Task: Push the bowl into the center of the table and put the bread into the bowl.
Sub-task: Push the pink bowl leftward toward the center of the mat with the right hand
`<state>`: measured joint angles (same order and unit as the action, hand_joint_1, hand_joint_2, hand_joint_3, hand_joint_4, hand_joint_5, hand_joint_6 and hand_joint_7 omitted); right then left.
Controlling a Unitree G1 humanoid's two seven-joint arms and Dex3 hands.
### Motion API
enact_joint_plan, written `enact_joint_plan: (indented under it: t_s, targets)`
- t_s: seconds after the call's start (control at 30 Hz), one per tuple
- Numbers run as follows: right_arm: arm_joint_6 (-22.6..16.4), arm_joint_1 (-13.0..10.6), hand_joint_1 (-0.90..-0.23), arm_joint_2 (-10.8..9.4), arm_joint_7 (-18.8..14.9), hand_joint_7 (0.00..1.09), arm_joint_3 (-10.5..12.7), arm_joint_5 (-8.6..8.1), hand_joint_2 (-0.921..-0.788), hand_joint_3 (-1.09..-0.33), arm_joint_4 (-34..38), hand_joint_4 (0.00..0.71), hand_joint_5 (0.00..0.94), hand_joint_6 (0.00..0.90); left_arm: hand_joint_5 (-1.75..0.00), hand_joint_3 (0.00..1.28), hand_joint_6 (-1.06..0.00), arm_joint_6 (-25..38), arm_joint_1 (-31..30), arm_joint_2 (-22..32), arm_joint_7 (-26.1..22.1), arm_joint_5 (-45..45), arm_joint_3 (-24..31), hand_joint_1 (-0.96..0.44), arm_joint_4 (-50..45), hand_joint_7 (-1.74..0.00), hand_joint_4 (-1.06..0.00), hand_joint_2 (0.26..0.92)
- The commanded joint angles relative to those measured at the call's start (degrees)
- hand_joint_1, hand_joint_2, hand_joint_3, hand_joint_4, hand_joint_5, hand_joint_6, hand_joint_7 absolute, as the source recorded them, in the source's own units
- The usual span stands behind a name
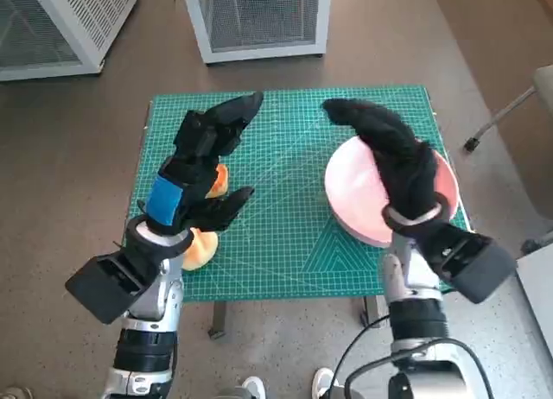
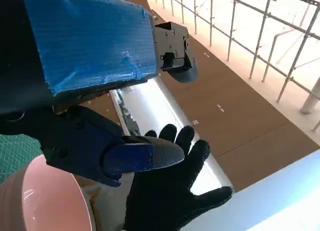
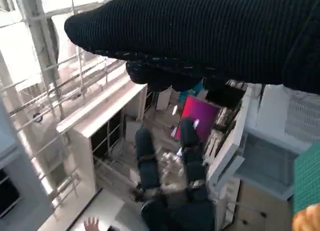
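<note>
Green-matted desk [image 1: 285, 243]: pink bowl [image 1: 359, 196] sitting at 3 o'clock, opening up; bread [image 1: 200, 246] at 8 o'clock, axis unclear. Left robot hand [image 1: 200, 170] and right robot hand [image 1: 393, 157] hovering spread, holding nothing.

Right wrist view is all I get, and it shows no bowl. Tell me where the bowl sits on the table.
Observer: The pink bowl lies on the right side of the green mat, off centre and near the right edge.
Operator: Report my right hand against it.
Observer: The right hand is over the bowl with its fingers spread, holding nothing. It does not touch the bowl.
Operator: Now give me the bread.
Observer: The bread lies on the mat's left side, partly hidden under the left hand, which holds nothing.
</note>
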<state>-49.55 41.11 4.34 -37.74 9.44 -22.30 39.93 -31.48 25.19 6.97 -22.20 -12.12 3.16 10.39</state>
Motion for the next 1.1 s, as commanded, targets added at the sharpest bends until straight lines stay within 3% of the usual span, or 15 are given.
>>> enact_joint_plan:
  t_s: [0.03,0.23,0.4,0.73,1.1]
  targets:
    - [-1.4,1.5,-0.600,3.3,2.5,0.68,4.3,-0.22,-0.921,-0.716,6.8,0.310,0.020,0.006,-0.03,0.43,0.00,0.6,-0.9,0.0,0.2,-0.6,0.1,-0.52,-1.2,-0.74,-0.28,0.921]
    - [-4.4,5.0,-0.593,7.7,11.3,0.65,8.3,3.97,-0.921,-0.703,18.1,0.314,0.015,0.020,-0.03,0.43,0.00,0.7,-1.2,-0.3,0.6,-0.6,0.2,-0.51,-1.4,-0.75,-0.27,0.921]
    - [-3.0,6.9,-0.564,10.3,17.9,0.62,10.3,5.50,-0.921,-0.728,25.1,0.312,0.009,0.027,-0.03,0.44,0.00,0.6,-1.6,-0.7,0.6,-0.7,0.2,-0.51,-1.1,-0.75,-0.27,0.921]
    - [7.3,7.3,-0.508,12.7,21.4,0.60,14.6,3.62,-0.921,-0.773,32.4,0.309,0.004,0.037,-0.04,0.44,0.00,0.2,-2.5,-0.9,0.8,-1.1,0.6,-0.49,-1.2,-0.76,-0.29,0.921]
    - [15.9,5.7,-0.468,12.2,22.7,0.54,17.8,3.35,-0.921,-0.762,34.7,0.311,0.002,0.060,-0.04,0.43,0.00,0.6,-3.6,-0.6,0.3,-2.2,0.7,-0.48,-2.0,-0.75,-0.28,0.921]
